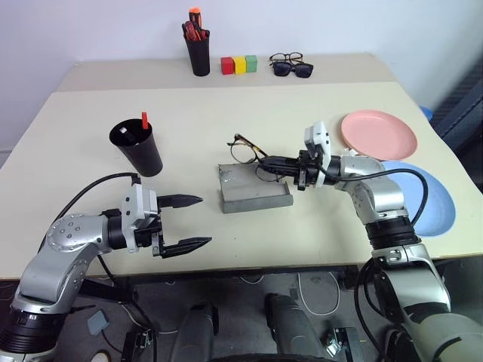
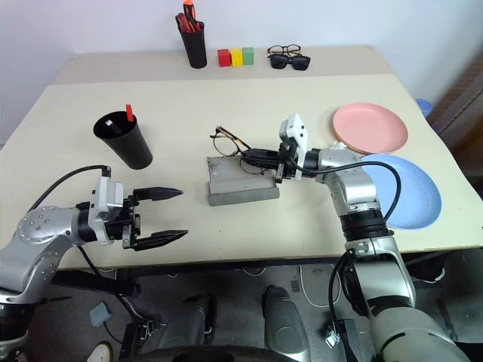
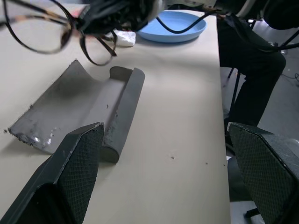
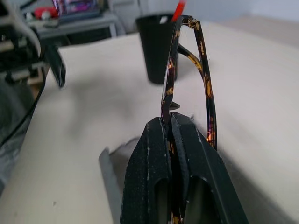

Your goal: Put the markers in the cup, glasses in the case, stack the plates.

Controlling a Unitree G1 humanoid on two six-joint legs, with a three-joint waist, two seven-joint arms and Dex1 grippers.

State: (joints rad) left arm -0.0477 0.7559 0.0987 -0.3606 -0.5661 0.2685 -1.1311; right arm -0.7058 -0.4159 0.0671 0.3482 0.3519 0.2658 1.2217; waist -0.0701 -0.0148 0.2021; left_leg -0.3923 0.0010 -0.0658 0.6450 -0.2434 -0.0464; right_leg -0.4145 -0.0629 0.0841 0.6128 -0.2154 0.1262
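The glasses, thin dark wire rims with clear lenses, hang just above the far edge of the open grey case at the table's middle. My right gripper is shut on their bridge, pointing left; the right wrist view shows the frame pinched between the fingers. My left gripper stands open near the front edge, left of the case, with nothing between its fingers. The black cup at the left holds a red marker and a white one. The pink plate and the blue plate lie side by side at the right.
At the table's back stand a black pen pot with orange-capped markers, three coloured blocks and dark sunglasses. Bare tabletop lies between the cup and the case.
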